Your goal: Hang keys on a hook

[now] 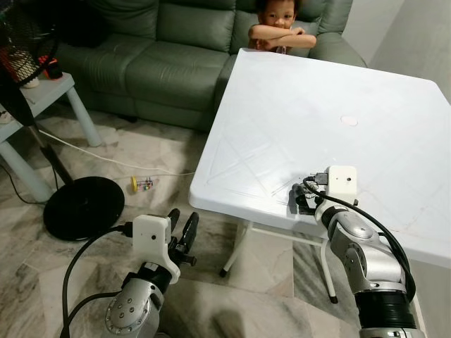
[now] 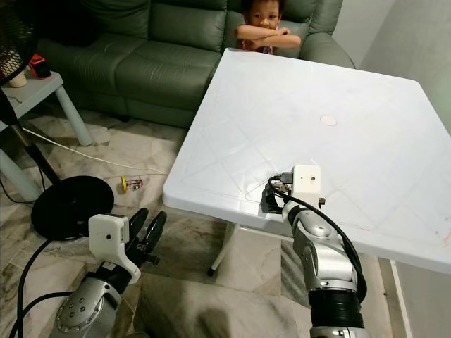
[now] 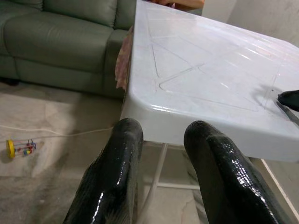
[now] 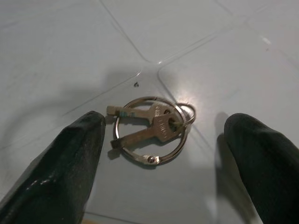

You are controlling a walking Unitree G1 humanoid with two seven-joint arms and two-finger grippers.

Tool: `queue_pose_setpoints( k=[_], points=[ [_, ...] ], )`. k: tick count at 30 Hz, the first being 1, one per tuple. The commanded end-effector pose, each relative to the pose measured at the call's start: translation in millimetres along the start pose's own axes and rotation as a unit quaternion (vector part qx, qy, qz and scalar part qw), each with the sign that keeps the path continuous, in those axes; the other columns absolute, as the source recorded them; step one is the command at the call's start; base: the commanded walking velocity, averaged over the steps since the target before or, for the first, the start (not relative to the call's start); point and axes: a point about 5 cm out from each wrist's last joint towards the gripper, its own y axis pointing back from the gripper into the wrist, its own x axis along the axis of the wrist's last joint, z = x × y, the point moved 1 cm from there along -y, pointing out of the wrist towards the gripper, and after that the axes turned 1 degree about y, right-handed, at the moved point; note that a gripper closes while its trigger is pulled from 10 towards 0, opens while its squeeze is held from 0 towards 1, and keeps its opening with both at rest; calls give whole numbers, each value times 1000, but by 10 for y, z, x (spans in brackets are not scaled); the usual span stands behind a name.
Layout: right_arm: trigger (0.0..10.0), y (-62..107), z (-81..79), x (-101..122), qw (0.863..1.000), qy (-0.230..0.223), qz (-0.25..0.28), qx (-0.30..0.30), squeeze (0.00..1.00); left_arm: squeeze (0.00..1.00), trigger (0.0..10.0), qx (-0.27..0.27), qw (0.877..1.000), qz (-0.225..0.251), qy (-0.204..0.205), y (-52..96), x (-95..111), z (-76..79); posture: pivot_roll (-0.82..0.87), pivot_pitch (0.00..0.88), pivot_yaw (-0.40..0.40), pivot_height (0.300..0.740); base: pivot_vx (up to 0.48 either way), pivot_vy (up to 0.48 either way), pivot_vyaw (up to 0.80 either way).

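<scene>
Right tool (image 4: 163, 140) is spread wide above the keys (image 4: 152, 128) lying flat on the table (image 1: 317, 105); left tool (image 1: 182, 232) hangs open beside the table.

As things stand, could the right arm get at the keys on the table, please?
Probably yes: the right claw is open over the white table, its fingers either side of the keys, nothing between.

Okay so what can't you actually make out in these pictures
- Hook: no hook can be made out.
- Keys: in the head views, hidden behind the right gripper and its wrist camera.
- Person: cut off by the top edge.
</scene>
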Motion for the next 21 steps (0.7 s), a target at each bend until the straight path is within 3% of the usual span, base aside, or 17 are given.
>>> queue_pose_setpoints(
  k=[1, 21],
  points=[
    [10000, 1, 6, 26, 1000, -5, 0, -3, 0, 0, 10000, 3, 1000, -3, -4, 33, 13, 15, 151, 182, -112, 740, 0, 0, 0],
    [10000, 18, -120, 103, 999, -2, 46, 25, 0, 0, 10000, 14, 1000, -16, -2, 107, 21, 49, 153, 248, -118, 740, 0, 0, 0]
  ],
)
